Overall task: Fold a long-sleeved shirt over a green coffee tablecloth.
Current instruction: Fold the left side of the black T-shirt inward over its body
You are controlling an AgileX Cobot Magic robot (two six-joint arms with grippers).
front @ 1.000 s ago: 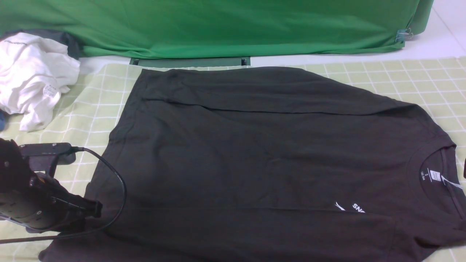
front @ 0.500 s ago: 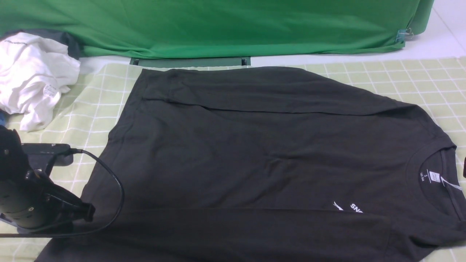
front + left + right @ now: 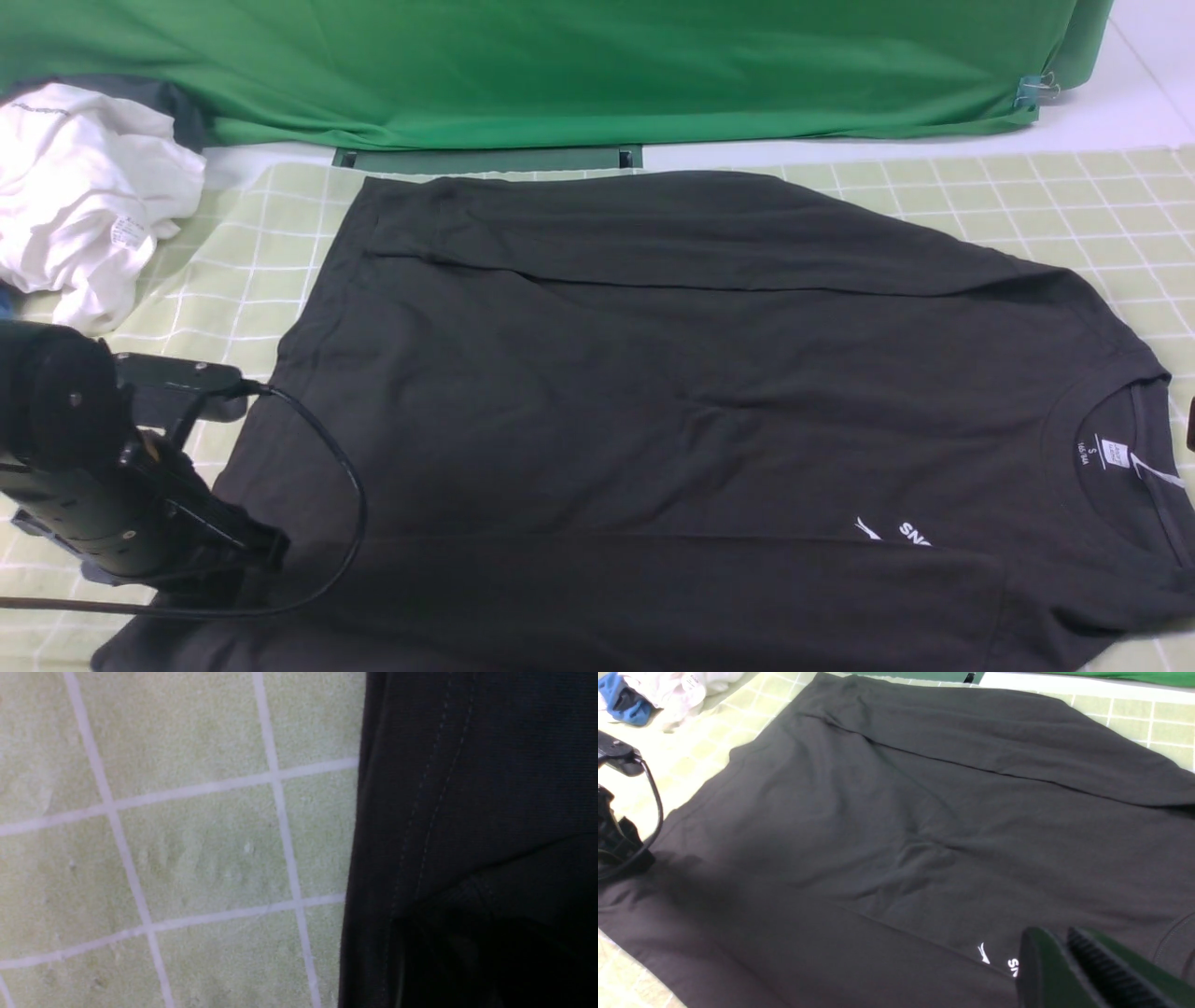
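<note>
The long-sleeved shirt (image 3: 672, 392), black with a white neck label and small white chest lettering, lies spread flat on the green coffee tablecloth (image 3: 252, 243), collar to the right, both sleeves folded in over the body. My left gripper (image 3: 266, 553) is low at the shirt's hem on the near left, and its jaws are lost against the dark cloth. The left wrist view shows the stitched shirt hem (image 3: 420, 812) beside the tablecloth (image 3: 187, 849). My right gripper (image 3: 1057, 933) hovers above the chest near the collar, green fingers close together with nothing between them.
A crumpled white garment (image 3: 84, 196) lies at the far left on the tablecloth's edge. A deep-green fabric sheet (image 3: 560, 65) hangs along the back. The left arm's black cable (image 3: 345, 485) loops over the shirt's left side.
My left arm has shifted to the right, further over the shirt's hem edge. The shirt and the right gripper have barely moved.
</note>
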